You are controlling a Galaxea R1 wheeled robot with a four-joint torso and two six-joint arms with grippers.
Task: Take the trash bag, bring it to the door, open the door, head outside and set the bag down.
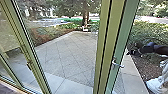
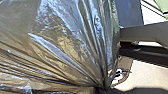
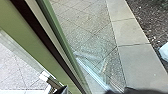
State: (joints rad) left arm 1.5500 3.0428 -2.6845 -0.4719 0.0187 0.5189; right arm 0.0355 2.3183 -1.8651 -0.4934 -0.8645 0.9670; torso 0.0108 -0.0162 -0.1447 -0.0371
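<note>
The trash bag [image 2: 62, 42], dark and shiny, looms large in the left wrist view. Its folds run together at the lower edge, where my left gripper [image 2: 103, 88] is shut on it. A green-framed door [image 1: 118, 37] with a metal lever handle [image 1: 117, 65] stands right of centre in the head view. In the right wrist view a green door frame [image 3: 40, 53] crosses close by, with a metal fitting [image 3: 45, 75] beside it; how my right gripper stands cannot be told.
Beyond the glass lies a paved yard [image 1: 67, 55] edged by planting beds. Another green frame post [image 1: 30, 52] stands at left. On the right, near the mulch, are a dark arm-like shape [image 1: 150, 48] and a pale shape [image 1: 155, 85]; what they belong to is unclear.
</note>
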